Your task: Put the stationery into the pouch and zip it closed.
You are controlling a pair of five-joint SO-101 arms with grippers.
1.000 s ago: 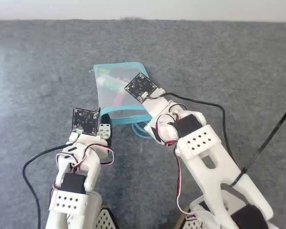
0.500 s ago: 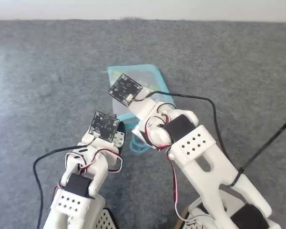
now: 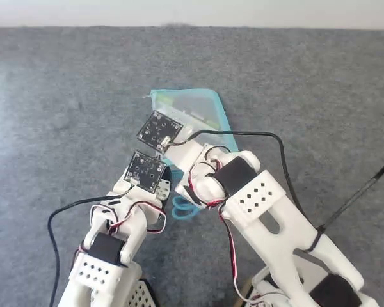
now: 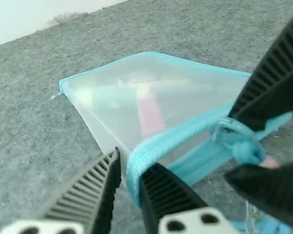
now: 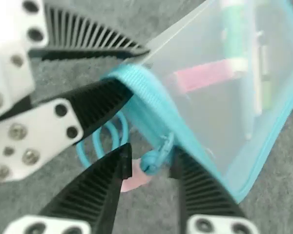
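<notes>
Left gripper (image 4: pixel 129 166) pinching pouch (image 4: pixel 136 92) corner, right gripper (image 5: pixel 150 153) open around zip pull (image 5: pixel 155 160)

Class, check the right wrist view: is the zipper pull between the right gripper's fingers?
Yes, the blue zipper pull sits between the two black fingers of the right gripper, at the pouch's zipper edge.

I'm looking down on a grey, felt-like table covering (image 3: pixel 57 102) that runs up to a pale strip (image 3: pixel 192 11) along the frame's top edge. Just above centre, a translucent, turquoise-trimmed pouch (image 3: pixel 198 112) rests on it, with a turquoise cord loop (image 3: pixel 181 208) below.
</notes>
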